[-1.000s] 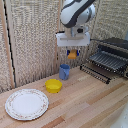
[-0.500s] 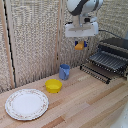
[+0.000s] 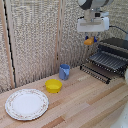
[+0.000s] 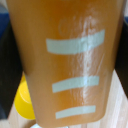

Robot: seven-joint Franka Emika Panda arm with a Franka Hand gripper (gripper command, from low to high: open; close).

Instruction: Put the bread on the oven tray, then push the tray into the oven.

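My clamp [image 3: 90, 39] hangs high above the table, a little to the exterior view's left of the oven [image 3: 119, 46]. Its blue-tipped fingers are shut on the bread [image 3: 88, 41], a small orange-brown piece. In the wrist view the bread [image 4: 67, 60] fills almost the whole picture, orange-brown with pale stripes. The oven pan [image 3: 107, 60], a dark tray of silvery bars, sticks out in front of the oven, below the clamp and toward the exterior view's right of it.
A blue cup [image 3: 64, 72] and a yellow bowl [image 3: 53, 85] stand on the wooden table [image 3: 85, 107]. A white patterned plate [image 3: 26, 103] lies at the exterior view's left. A woven screen [image 3: 35, 35] backs the scene.
The clamp has risen with the bread and shifted toward the exterior view's right, closer to the oven.
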